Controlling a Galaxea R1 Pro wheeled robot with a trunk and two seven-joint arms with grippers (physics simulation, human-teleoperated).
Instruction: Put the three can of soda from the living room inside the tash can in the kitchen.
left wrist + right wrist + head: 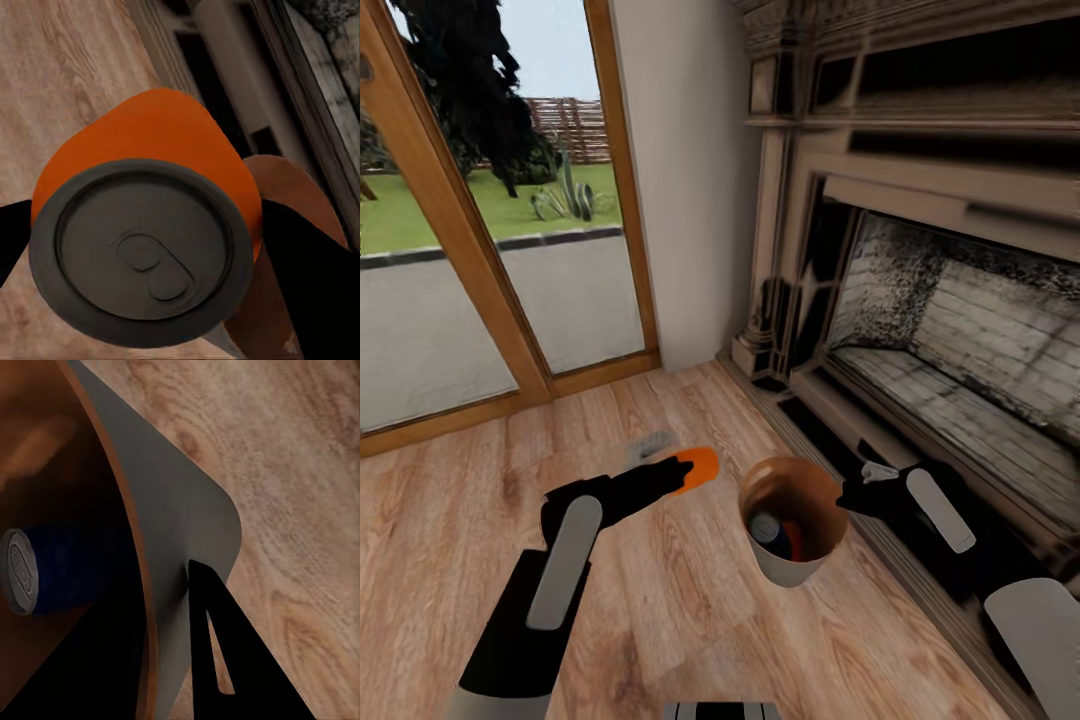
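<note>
Living-room wood floor (660, 600) by fireplace (960, 330): right gripper (852, 497) clamps bin (790, 572) rim, blue can (768, 530) and a red one inside; left gripper (672, 470) clamps third orange can (698, 466) just left of bin, unloaded; kitchen trip apparently pending.

Red can (790, 541) in bin (792, 572) mostly hidden behind blue can (768, 529); right tool (847, 497) fingertips unclear.

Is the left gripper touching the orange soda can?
Touching. In the left wrist view, the left gripper's dark fingers press both sides of the orange can.
</note>
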